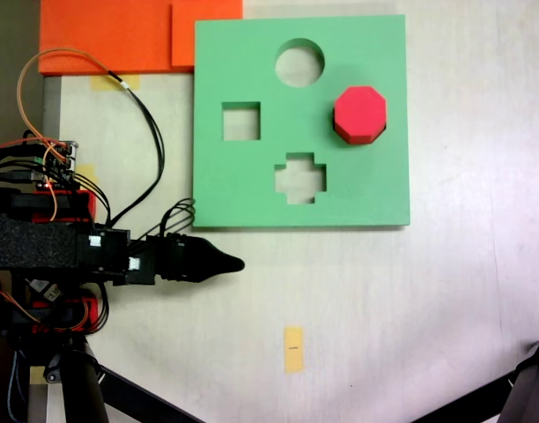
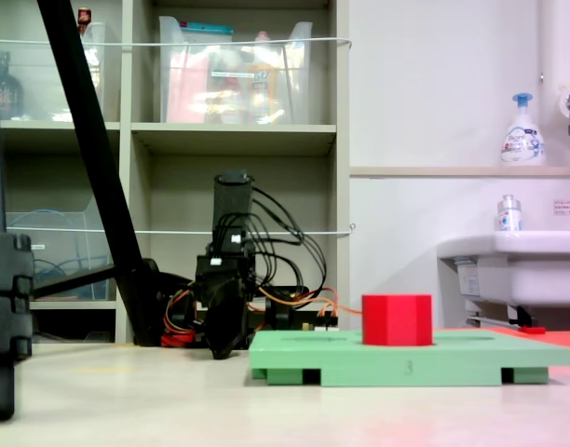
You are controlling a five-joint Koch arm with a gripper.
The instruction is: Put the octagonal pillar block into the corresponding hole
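Your octagonal pillar block [image 1: 360, 113] sits on the green foam board [image 1: 252, 185], near the board's right edge as the top-down fixed view shows it, about halfway down that edge. It stands upright with its eight-sided face up, and from the low fixed view the block [image 2: 397, 319] rises well clear of the board's top [image 2: 322, 354]. It appears to be standing in the corresponding hole [image 1: 344, 134], of which you can see just a dark sliver along the block's lower left side; how deep it is seated you cannot tell.

On the same board you have a round cutout [image 1: 299, 63] near the top edge, a square cutout [image 1: 240, 122] toward the left edge, and a cross-shaped cutout [image 1: 299, 179] near the bottom edge, all showing the tabletop [image 1: 446, 300] through them.

Your gripper [image 1: 237, 263] lies off the board, just below its bottom left corner, pointing right over bare tabletop and well apart from the block. The fingers taper to a single dark tip with no gap visible, holding nothing; they look clenched together.

An orange foam sheet [image 1: 111, 35] lies at the top left corner of the tabletop, touching the board's top left corner. A small yellow tape strip [image 1: 293, 349] is stuck near the bottom edge.
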